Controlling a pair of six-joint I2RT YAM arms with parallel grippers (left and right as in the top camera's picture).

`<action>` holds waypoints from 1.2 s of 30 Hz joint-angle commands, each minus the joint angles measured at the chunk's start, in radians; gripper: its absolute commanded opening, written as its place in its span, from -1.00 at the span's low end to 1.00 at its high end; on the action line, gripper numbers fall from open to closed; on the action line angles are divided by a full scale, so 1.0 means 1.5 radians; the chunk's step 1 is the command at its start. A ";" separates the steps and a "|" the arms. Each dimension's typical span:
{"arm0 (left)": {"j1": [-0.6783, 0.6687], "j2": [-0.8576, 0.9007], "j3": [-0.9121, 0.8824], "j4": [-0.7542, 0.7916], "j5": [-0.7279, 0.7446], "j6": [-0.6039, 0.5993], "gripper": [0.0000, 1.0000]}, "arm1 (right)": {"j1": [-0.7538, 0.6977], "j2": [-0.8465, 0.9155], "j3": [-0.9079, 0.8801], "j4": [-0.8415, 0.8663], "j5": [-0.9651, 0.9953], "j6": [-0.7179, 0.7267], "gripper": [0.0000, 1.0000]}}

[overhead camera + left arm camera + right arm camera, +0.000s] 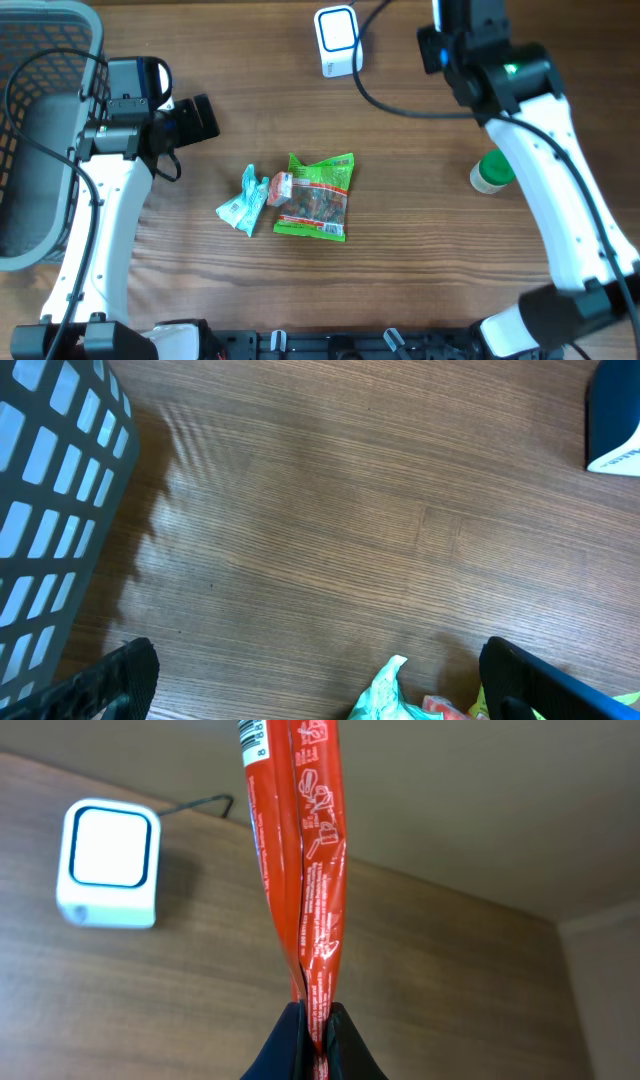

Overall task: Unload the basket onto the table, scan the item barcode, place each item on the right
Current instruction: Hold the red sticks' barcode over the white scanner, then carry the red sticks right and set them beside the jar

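Wood-grain desk (420,230): your right claw (318,1020) pinches a glossy, flat red packet (300,840) right of the rounded white scanner (337,40); left claw (320,690) spread wide, left of it.

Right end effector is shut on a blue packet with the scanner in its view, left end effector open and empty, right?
Not quite. The packet held by the right end effector is red, not blue; the right wrist view shows it. The scanner is in that view, and the left end effector is open and empty.
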 commanded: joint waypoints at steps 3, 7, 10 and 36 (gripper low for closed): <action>0.002 -0.005 0.012 0.002 -0.004 0.008 1.00 | 0.054 0.095 0.017 0.041 0.135 -0.052 -0.91; 0.002 -0.005 0.012 0.002 -0.004 0.008 1.00 | 0.098 0.178 0.017 0.124 0.275 -0.101 -0.91; 0.002 -0.005 0.012 0.002 -0.004 0.008 1.00 | 0.127 0.244 0.017 0.171 0.317 -0.136 -0.92; 0.002 -0.005 0.012 0.002 -0.004 0.008 1.00 | 0.171 0.540 0.014 0.560 0.501 -0.501 -0.92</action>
